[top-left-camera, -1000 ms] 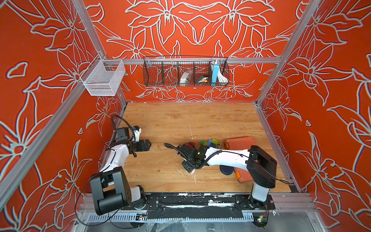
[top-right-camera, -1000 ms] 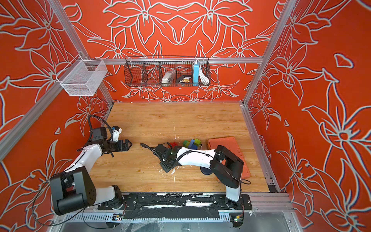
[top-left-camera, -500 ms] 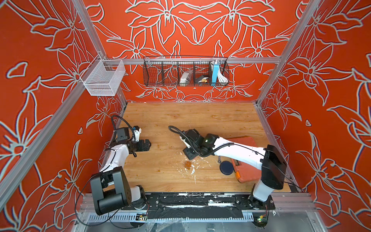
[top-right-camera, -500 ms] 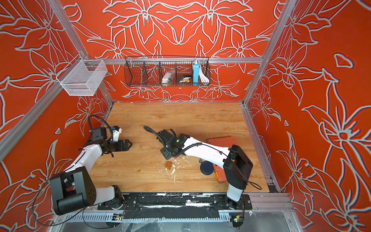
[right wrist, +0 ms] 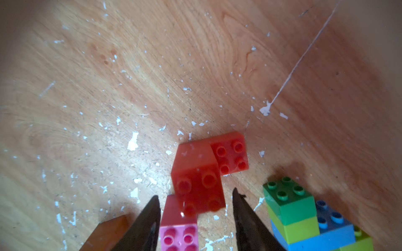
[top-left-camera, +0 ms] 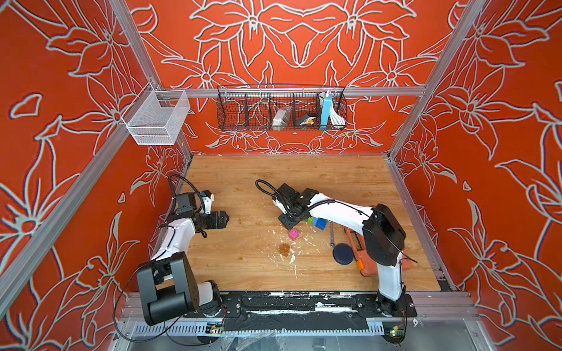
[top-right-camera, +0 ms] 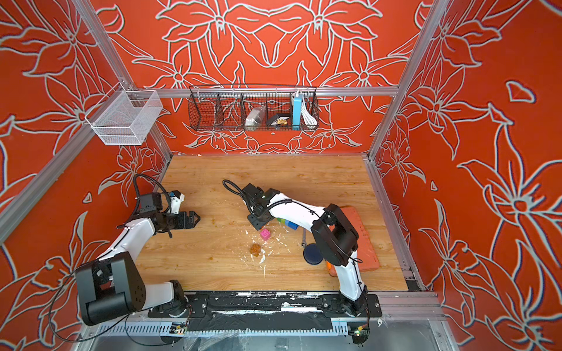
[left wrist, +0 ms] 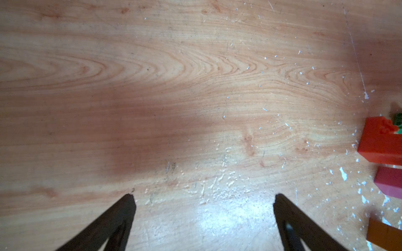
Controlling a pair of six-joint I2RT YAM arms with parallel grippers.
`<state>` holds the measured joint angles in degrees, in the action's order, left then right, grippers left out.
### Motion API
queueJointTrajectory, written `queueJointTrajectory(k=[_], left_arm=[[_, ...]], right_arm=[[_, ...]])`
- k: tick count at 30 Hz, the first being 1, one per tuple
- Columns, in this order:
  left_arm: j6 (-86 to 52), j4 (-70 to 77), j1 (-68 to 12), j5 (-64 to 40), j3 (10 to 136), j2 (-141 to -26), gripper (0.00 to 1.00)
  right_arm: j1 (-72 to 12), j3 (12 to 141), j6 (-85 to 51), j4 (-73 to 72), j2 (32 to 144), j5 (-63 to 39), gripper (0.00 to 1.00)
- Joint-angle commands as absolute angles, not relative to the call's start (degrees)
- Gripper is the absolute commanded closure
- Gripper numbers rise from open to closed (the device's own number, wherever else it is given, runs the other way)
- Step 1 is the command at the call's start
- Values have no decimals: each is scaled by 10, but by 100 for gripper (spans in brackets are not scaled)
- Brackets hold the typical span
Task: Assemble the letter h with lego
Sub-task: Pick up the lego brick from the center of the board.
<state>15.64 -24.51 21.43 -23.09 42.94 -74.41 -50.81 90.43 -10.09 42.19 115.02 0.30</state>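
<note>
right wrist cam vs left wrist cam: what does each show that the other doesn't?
Only right wrist: the right end effector, jaws either side of a tilted red brick; a second red brick next to it; the stacked green, lime and blue bricks (left wrist catches at most a green sliver).
Only left wrist: the left end effector, wide open over bare wood.
Both: the scuffed wooden table, a pink brick, an amber brick, at least one red brick.

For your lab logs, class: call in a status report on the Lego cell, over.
Left end effector open above table. Right end effector open astride red brick, no contact seen. Pink brick and green-lime-blue stack close alongside.
</note>
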Motion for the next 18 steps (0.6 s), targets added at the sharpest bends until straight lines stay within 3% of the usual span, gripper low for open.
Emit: queueJointTrajectory(k=[1,11,18], left_arm=[[164,-251,216,-237,430,-747,1],[164,-250,216,-239,428,-745,1],[165,-251,216,-240,427,-744,1]], right_arm=[[-499,932,-72,436,1181,-20,51],[-499,965,-64,451,1200,-3,70],[-499,976,-93,499,1125,-27,73]])
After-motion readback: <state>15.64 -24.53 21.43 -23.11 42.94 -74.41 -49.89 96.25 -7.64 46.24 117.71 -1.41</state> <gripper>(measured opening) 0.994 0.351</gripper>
